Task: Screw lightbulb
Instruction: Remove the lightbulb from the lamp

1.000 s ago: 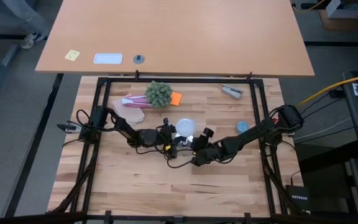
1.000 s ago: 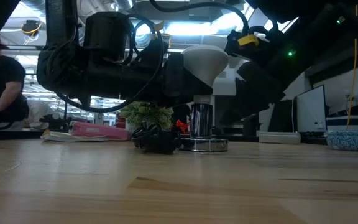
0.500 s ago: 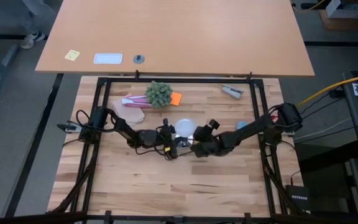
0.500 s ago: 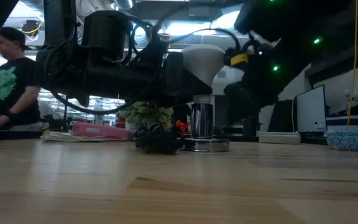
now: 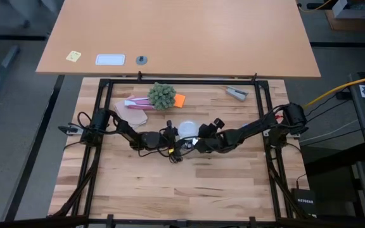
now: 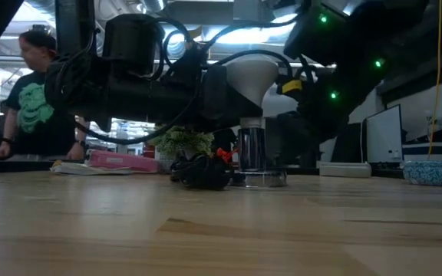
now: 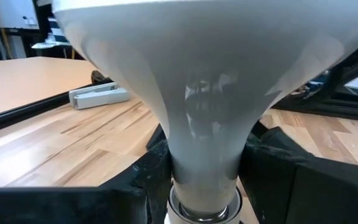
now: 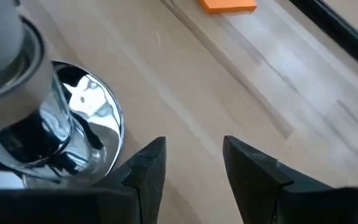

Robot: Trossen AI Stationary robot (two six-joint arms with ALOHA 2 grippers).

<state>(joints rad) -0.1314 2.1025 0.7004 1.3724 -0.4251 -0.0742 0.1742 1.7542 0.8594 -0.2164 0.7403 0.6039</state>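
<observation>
The lightbulb (image 6: 250, 77) stands upright on a chrome socket (image 6: 252, 157).

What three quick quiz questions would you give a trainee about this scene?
1. True or false: the lightbulb stands upright on the shiny socket.
2. The left hand is: A, closed around the bulb's narrow neck; B, spread wide in empty air; C, holding a plant.
3. What colour is the flat block lying beyond the open, empty right hand?

Key: 1 true. 2 A. 3 orange.
</observation>
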